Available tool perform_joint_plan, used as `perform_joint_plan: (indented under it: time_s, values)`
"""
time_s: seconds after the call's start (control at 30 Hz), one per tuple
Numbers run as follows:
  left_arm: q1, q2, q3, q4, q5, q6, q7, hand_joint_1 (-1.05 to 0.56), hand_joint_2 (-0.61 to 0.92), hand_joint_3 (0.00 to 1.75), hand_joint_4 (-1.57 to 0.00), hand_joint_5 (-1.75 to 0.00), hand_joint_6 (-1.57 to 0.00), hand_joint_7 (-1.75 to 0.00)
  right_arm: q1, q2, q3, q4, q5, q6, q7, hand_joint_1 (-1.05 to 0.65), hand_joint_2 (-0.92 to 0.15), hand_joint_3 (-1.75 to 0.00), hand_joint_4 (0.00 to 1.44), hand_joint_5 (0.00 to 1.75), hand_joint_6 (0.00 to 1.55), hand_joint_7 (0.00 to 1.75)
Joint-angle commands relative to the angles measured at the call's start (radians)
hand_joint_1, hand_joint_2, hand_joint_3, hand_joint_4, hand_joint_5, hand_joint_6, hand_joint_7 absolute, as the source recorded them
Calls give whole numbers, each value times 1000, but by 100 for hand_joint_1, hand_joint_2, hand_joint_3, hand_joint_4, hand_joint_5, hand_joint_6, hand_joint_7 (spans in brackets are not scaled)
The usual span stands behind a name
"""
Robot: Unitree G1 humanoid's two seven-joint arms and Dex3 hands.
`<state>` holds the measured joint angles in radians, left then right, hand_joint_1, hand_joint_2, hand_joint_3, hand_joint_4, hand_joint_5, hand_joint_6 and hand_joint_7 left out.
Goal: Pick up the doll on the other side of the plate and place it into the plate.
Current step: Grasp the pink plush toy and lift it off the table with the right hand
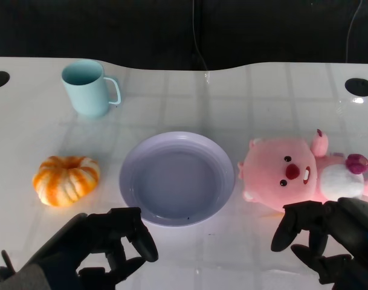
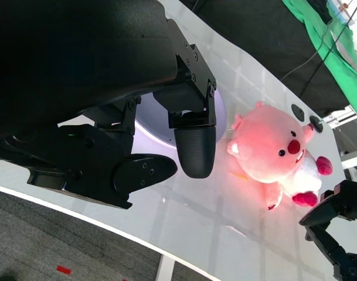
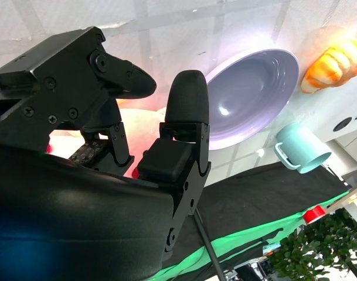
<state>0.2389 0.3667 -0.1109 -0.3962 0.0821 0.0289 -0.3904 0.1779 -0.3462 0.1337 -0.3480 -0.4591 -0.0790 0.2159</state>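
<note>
The pink plush doll (image 1: 292,175) lies on its back on the table, just right of the lilac plate (image 1: 177,181), which holds nothing. My right hand (image 1: 329,241) hovers at the doll's near edge with its fingers apart and nothing in them. In the left wrist view the doll (image 2: 272,146) lies past the plate (image 2: 220,111), with the right hand (image 2: 336,222) beside it. My left hand (image 1: 105,241) hangs low at the plate's near-left side, fingers loosely curled around nothing. The right wrist view looks past its own fingers (image 3: 187,99) to the plate (image 3: 254,88).
An orange-and-white toy pumpkin (image 1: 66,179) sits left of the plate. A pale teal mug (image 1: 87,87) stands at the back left. The white table's far edge meets a dark backdrop. Black round grommets (image 1: 359,86) mark the table's back corners.
</note>
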Motion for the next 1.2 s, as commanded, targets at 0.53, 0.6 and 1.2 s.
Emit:
perform_joint_plan:
  time_s: [0.53, 0.6, 1.2]
  values:
    - [41, -10, 0, -31, 37, -8, 28, -10, 77, 76, -59, -166, -60, -134, -76, -70, -88, 24, -125, 38, -64, -56, -92, -4, 22, 25, 30, 0]
    - [47, -15, -3, -38, 43, -5, 32, -9, 77, 76, -59, -167, -60, -134, -82, -87, -88, 9, -162, 76, -37, -59, -92, -3, 18, 24, 26, 0]
    - [64, -25, -3, -72, 53, 34, 30, -9, 82, 65, -58, -166, -61, -130, -290, -162, 32, 181, -409, 279, 122, -72, -92, -1, 0, 23, 14, 1]
